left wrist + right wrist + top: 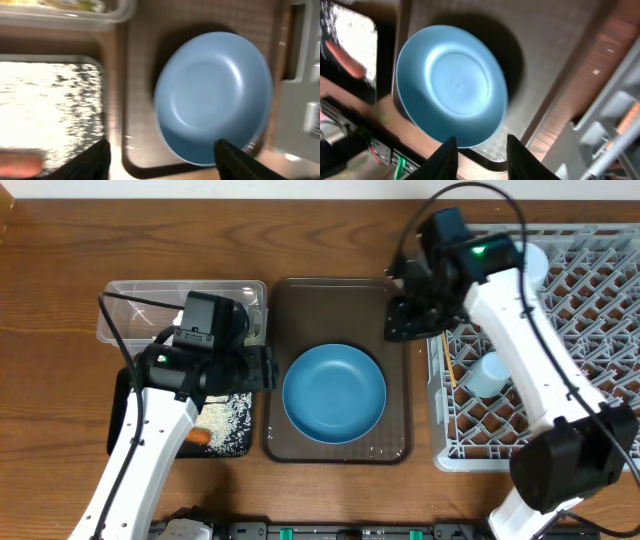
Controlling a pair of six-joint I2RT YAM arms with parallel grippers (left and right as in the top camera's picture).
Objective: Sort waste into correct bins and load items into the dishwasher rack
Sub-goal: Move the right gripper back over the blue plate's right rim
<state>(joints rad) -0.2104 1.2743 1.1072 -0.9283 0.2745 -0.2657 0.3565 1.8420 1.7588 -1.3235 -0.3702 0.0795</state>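
Note:
The round blue plate (334, 393) lies in the brown serving tray (300, 300). My left gripper (262, 370) hangs open just left of it, over the seam between the black tray and the brown tray. In the left wrist view its fingers (95, 160) stand wide around the plate's (215, 95) near rim without touching it. My right gripper (405, 315) hovers above the brown tray's far right corner, beside the grey dishwasher rack (600, 330). Its jaws (481, 160) are partly open with nothing between them, and the plate (452, 85) lies below.
The black tray (120, 420) holds white rice (225, 420) and an orange carrot (198, 436). The clear tub (130, 305) sits behind it, with a yellow-green wrapper (70, 4) inside. In the rack's left part are a light-blue cup (487, 375) and chopsticks (448, 365).

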